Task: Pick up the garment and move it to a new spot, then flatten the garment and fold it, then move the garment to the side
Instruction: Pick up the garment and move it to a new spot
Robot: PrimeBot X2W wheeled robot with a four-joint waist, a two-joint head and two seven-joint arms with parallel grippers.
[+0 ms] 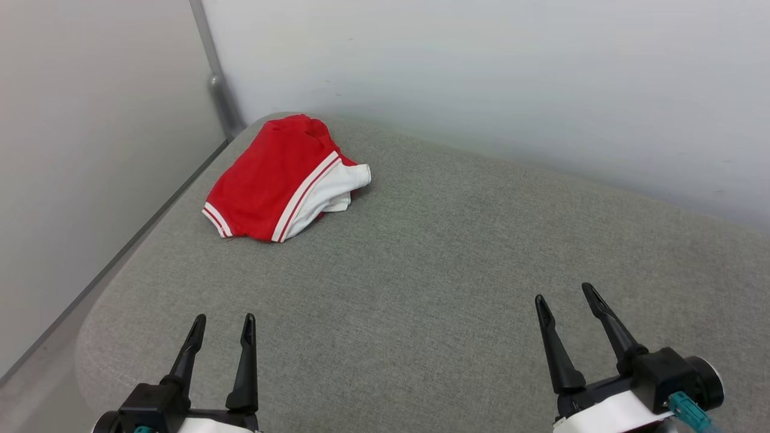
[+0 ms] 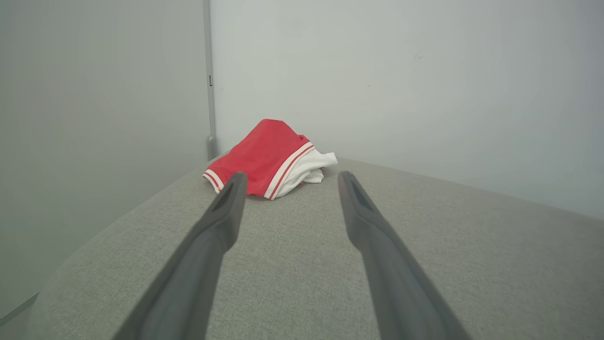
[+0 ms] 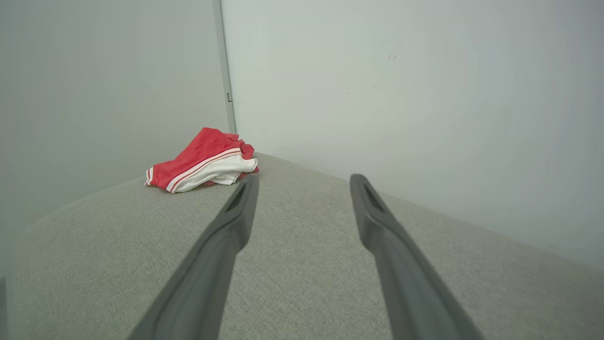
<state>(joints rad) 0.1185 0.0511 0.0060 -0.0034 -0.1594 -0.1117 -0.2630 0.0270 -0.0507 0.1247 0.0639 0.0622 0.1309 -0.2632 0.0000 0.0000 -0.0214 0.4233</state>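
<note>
One shirt (image 1: 283,180), crumpled, well ahead of left gripper (image 1: 225,317), farther from right gripper (image 1: 563,291); both spread, empty, poised for pickup.

The garment (image 1: 264,186) is soft matt cloth, finely meshed; the cushion (image 1: 433,270) under it is coarse woven fabric. Behind the garment the wall (image 1: 481,72) is smooth and matt, and the fingers (image 2: 219,226) look matt plastic.
</note>
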